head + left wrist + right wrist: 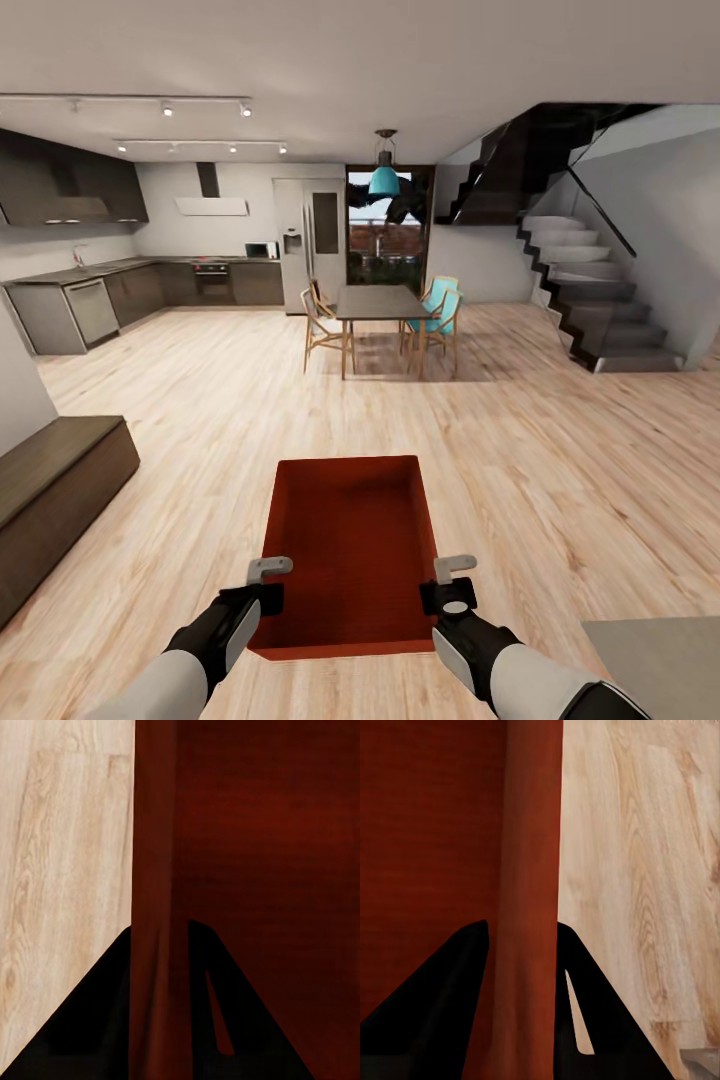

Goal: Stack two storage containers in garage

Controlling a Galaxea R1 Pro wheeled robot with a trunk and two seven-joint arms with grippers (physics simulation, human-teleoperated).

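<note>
One orange-red storage container (350, 540), lidless and smooth-walled, hangs level in front of me over the light wood-plank floor (560, 450) of the living room. My left gripper (268, 583) is shut on its left wall and my right gripper (448, 583) is shut on its right wall. In the left wrist view the dark fingers (97, 1012) straddle the container's wall (154, 855). The right wrist view has the same hold, fingers (442, 997) on either side of the wall (532, 847). The garage is out of view.
A low dark wood console (60, 480) stands close at the left. Ahead are a dining table (380, 303) with chairs, kitchen counters (90, 300) far left and a staircase (590, 300) at the right. A grey surface corner (660, 660) sits at the lower right.
</note>
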